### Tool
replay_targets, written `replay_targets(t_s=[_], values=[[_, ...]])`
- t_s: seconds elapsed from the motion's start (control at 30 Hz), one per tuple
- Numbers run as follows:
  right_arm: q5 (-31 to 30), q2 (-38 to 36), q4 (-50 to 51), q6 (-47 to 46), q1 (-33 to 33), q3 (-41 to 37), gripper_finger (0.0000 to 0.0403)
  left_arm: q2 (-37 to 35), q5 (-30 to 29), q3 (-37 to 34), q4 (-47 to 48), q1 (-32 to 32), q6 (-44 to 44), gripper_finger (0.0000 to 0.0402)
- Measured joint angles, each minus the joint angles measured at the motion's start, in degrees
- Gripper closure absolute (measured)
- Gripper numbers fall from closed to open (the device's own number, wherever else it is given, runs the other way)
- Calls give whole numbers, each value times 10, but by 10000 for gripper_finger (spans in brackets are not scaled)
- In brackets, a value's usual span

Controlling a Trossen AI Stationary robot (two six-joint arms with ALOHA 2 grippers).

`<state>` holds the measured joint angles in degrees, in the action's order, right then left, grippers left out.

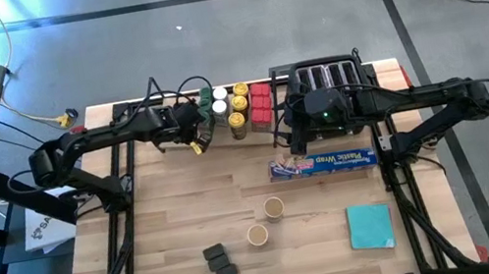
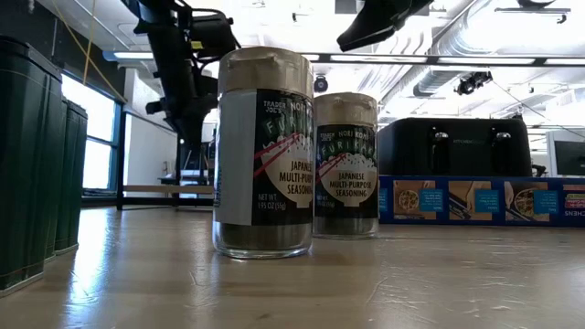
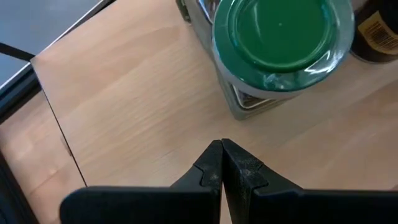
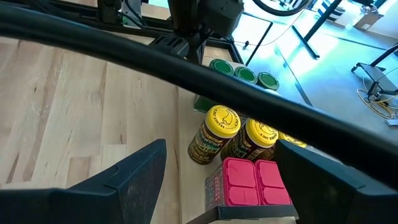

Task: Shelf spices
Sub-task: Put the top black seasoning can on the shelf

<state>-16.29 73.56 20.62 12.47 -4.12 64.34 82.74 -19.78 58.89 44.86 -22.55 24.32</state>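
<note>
The spices stand in a cluster on the shelf (image 1: 242, 108): green-lidded jars (image 4: 245, 74), yellow-lidded jars (image 4: 222, 121) and red tins (image 4: 249, 180). My left gripper (image 3: 222, 155) is shut and hovers beside a green-lidded jar (image 3: 280, 37) over the pale board (image 3: 124, 93). My right gripper (image 4: 221, 144) is open, just outside the shelf's black wire (image 4: 186, 62), its fingers wide apart short of the yellow jars and red tins. Two tan-lidded jars (image 1: 274, 209) (image 1: 257, 235) and three dark grey blocks (image 1: 220, 263) stand upright on the table's near part.
The black toaster (image 1: 321, 89) sits at the far edge under my right arm. The long blue wrap box (image 1: 320, 162) lies in front of it. A teal pad (image 1: 370, 225) lies near the right near corner. Bare wood lies between the box and the loose jars.
</note>
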Motion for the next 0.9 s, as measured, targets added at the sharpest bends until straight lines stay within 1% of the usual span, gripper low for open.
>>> replay_targets(t_s=[0.43,0.9], values=[[0,0,1,0,0,0,107,0,16,0,-28,9,1,402],[0,0,1,0,0,0,107,0,28,0,-28,10,1,402]])
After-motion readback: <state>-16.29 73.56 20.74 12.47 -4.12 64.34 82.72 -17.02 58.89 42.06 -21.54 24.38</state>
